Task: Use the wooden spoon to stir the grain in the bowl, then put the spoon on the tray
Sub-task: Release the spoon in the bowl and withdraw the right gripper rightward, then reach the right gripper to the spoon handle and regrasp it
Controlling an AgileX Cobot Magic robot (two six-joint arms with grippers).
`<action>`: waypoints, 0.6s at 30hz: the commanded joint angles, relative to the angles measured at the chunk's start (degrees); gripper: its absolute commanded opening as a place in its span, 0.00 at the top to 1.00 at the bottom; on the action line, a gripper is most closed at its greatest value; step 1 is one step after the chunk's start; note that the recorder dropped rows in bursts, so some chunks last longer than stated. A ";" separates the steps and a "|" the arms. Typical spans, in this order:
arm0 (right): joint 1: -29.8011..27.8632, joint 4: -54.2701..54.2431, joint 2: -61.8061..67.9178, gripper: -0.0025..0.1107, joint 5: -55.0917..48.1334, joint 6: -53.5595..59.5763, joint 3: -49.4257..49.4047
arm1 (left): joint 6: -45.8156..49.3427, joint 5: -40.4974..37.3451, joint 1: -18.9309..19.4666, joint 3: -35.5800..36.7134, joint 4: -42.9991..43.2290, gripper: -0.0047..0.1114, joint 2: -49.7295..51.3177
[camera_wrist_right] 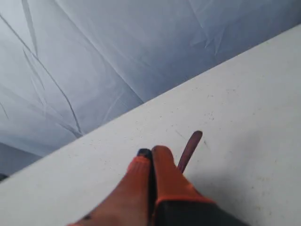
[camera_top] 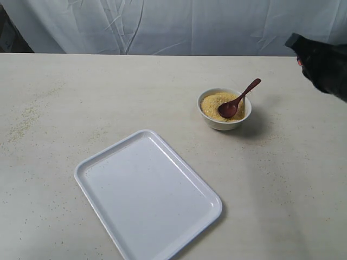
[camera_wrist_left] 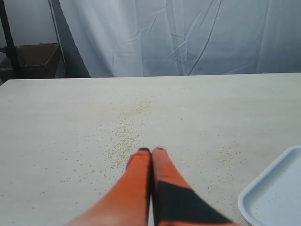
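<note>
The white bowl point(camera_top: 217, 122) stands right of the table's middle, filled with yellow-orange grain point(camera_top: 212, 103). The dark wooden spoon point(camera_top: 238, 99) rests in it, head in the grain, handle leaning over the rim toward the back right. Nothing holds the spoon. My right gripper point(camera_wrist_right: 151, 151) is shut and empty, and the tip of the spoon's handle point(camera_wrist_right: 190, 148) shows just beyond its fingers. The right arm point(camera_top: 322, 65) hangs dark above the table, right of the bowl. The white tray point(camera_top: 146, 195) lies empty at the front. My left gripper point(camera_wrist_left: 151, 150) is shut over bare table.
Loose grains point(camera_wrist_left: 124, 139) are scattered on the tabletop ahead of the left gripper, with a corner of the tray point(camera_wrist_left: 277, 188) beside it. A white curtain point(camera_top: 173, 24) hangs behind the table's far edge.
</note>
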State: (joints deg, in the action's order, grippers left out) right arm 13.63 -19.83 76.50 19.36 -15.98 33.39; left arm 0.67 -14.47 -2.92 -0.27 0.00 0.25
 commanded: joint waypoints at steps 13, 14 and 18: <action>-20.06 63.54 31.57 0.98 32.36 -72.77 2.02 | -0.06 0.82 -0.09 0.27 0.00 0.96 -0.25; -20.71 64.08 32.66 0.98 31.91 -72.77 2.69 | -0.06 0.82 -0.09 0.27 0.00 0.96 -0.25; -21.57 68.63 36.96 0.93 27.32 -74.06 9.26 | -0.06 0.82 -0.09 0.27 0.00 0.96 -0.25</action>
State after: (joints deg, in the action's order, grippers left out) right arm -7.38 45.65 111.67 48.93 -88.70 39.08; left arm 0.67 -14.47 -2.92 -0.27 0.00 0.25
